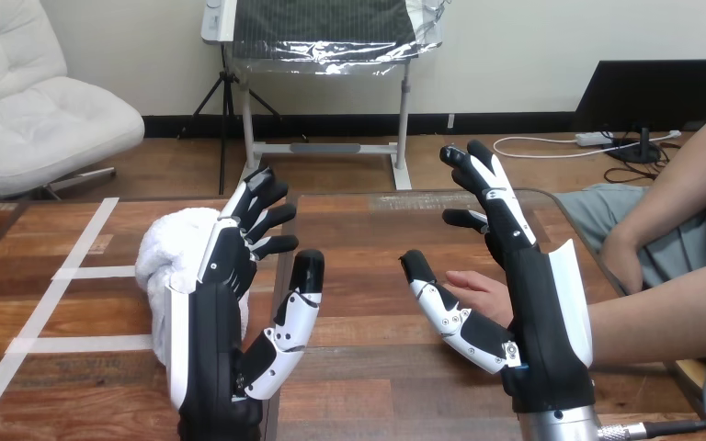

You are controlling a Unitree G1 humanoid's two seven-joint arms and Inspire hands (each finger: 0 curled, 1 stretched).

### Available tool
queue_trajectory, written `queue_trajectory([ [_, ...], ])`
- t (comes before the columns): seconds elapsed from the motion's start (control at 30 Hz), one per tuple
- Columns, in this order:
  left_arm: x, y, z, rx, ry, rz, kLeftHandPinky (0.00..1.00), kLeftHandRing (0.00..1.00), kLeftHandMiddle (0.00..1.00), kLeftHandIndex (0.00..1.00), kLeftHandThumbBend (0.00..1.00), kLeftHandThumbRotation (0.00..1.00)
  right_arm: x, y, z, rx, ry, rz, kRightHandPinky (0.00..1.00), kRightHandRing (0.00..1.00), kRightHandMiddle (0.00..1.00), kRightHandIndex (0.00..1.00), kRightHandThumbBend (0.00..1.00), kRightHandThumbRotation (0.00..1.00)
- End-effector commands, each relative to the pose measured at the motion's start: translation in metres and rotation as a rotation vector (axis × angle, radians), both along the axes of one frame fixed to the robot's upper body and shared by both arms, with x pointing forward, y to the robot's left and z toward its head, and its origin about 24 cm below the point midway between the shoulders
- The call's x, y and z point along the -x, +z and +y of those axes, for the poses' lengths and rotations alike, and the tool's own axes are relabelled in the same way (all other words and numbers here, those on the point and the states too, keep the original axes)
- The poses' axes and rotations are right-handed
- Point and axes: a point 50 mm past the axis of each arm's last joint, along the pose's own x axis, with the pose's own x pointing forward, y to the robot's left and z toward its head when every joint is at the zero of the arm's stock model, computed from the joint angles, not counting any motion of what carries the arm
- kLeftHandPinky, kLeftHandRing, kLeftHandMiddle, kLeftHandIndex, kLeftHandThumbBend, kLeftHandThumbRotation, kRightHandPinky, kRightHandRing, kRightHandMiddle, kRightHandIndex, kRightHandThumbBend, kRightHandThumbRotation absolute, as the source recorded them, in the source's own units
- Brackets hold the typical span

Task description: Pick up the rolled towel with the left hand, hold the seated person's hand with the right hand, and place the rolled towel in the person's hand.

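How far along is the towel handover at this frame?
Nothing finished yet. The rolled towel lies on the table, the left hand open beside it, not gripping. The right hand is open next to the person's hand, not holding it. Grasp, hold and placing remain.

We read no text, label, number or sign here: the rolled towel (167, 262) at centre left, the left robot hand (225, 317), the right robot hand (519, 276) and the desk (358, 285) with its white tape strips (74, 344) at lower left show none legible.
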Motion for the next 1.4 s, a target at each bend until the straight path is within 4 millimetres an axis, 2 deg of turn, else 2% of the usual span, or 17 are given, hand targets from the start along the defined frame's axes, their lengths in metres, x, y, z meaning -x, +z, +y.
queue_trajectory([
  [0.0, -0.0062, 0.0141, -0.0079, 0.045, -0.005, -0.074, 0.67, 0.77, 0.82, 0.85, 0.40, 0.47, -0.0058, 0.0146, 0.0039, -0.032, 0.008, -0.066, 0.75, 0.91, 0.98, 0.88, 0.35, 0.03],
  [1.37, -0.0082, 0.0148, -0.0069, 0.010, 0.024, -0.087, 0.68, 0.77, 0.82, 0.85, 0.39, 0.46, -0.0067, 0.0141, 0.0041, -0.028, 0.007, -0.066, 0.75, 0.91, 0.98, 0.88, 0.35, 0.02],
])
